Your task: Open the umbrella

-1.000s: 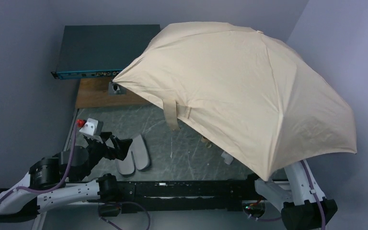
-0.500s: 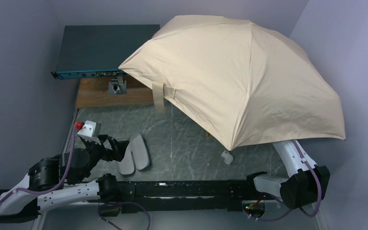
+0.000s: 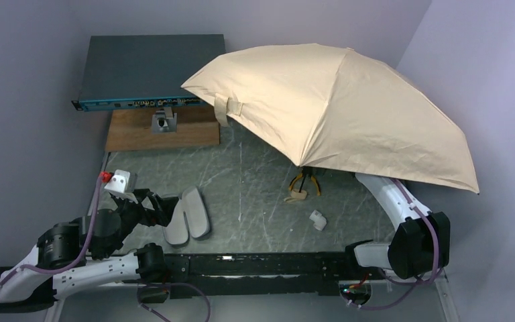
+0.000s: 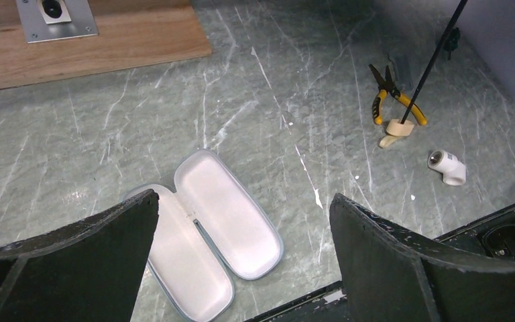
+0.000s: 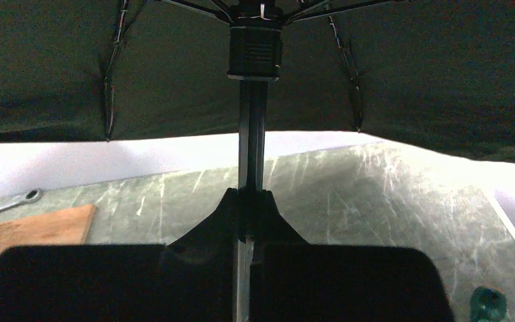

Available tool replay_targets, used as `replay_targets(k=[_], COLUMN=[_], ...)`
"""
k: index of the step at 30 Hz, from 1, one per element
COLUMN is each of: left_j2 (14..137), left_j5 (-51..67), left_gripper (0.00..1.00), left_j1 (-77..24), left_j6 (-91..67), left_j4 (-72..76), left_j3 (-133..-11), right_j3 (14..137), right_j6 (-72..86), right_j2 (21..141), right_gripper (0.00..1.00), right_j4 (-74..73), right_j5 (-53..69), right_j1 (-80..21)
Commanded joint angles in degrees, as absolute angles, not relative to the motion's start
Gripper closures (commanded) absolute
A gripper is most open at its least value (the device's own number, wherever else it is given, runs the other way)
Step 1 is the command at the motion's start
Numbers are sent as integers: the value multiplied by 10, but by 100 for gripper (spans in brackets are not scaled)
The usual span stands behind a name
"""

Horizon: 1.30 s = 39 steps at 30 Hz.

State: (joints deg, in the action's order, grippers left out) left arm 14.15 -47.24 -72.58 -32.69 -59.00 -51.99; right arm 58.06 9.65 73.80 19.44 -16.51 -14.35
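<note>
The umbrella (image 3: 338, 111) is spread wide, its cream canopy covering the back right of the table and its strap tab (image 3: 226, 109) hanging at the left rim. In the right wrist view its black underside (image 5: 409, 74) fills the top. My right gripper (image 5: 251, 198) is shut on the black shaft (image 5: 251, 134) just below the runner; from above the canopy hides it. The tan handle (image 4: 399, 127) sits low at the table, the shaft (image 4: 432, 64) slanting up from it. My left gripper (image 4: 245, 198) is open and holds nothing, hovering over the near left of the table.
An open lavender-grey case (image 4: 208, 235) lies under my left gripper. Yellow-handled pliers (image 4: 383, 94) and a white pipe elbow (image 4: 446, 166) lie by the handle. A wooden board (image 3: 161, 129) and a dark box (image 3: 147, 70) sit at the back left.
The canopy has swung back and sunk lower, uncovering the handle, pliers and table middle. The right arm has moved with it. The left arm has hardly shifted.
</note>
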Motion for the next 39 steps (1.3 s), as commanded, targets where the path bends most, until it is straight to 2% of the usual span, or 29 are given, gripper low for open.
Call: replay_targets(k=[1, 6, 15, 20, 28, 36, 39], left_j2=[145, 146, 136, 138, 136, 151, 173], left_j5=[-473, -471, -471, -471, -477, -595, -641], left_gripper=[1, 1, 1, 1, 1, 1, 1], left_j1=[-726, -726, -726, -726, -726, -725, -725], left_j6=[-328, -329, -330, -332, -335, -411, -387], left_j4=[-586, -588, -587, -589, -591, -641, -620], left_j3=[-521, -521, -520, -521, -522, -540, -539], right_j3=[570, 565, 565, 562, 606, 576, 576], right_j6=[89, 86, 100, 108, 152, 157, 157], right_j2=[739, 758, 778, 764, 777, 754, 754], right_gripper=[100, 100, 99, 95, 100, 100, 100], right_j4=[210, 183, 159, 150, 54, 65, 66], right_j5=[-227, -280, -288, -271, -291, -267, -269], right_j1=[-139, -137, -128, -128, -128, -128, -128])
